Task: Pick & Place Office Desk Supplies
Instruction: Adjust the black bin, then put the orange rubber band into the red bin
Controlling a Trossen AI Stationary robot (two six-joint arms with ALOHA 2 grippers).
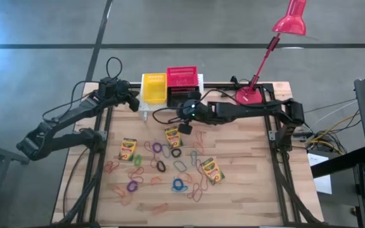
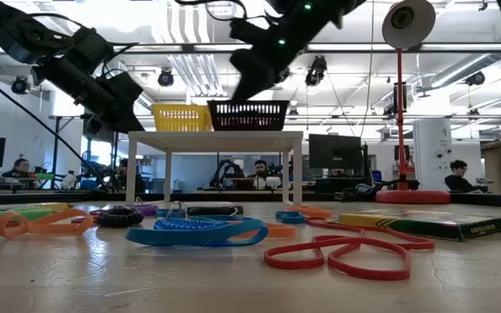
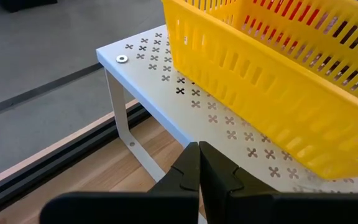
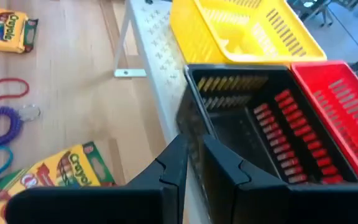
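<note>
Left claw [image 3: 199, 163] closed; right claw [image 4: 194, 155] narrowly parted, both arms raised.

A grey floor [image 1: 170, 25] crossed by dark seams surrounds the wooden table [image 1: 246, 183]. A red lamp [image 1: 288, 19] stands at the table's far right corner. Beyond the table lies an open hall: a white ceiling [image 2: 459, 22] with strip lights and beams, pillars [image 2: 424, 152], and dark monitors [image 2: 334, 152] on desks. Several people [image 2: 457, 174] sit far off at those desks. Cables [image 1: 325, 130] trail on the floor to the right.
</note>
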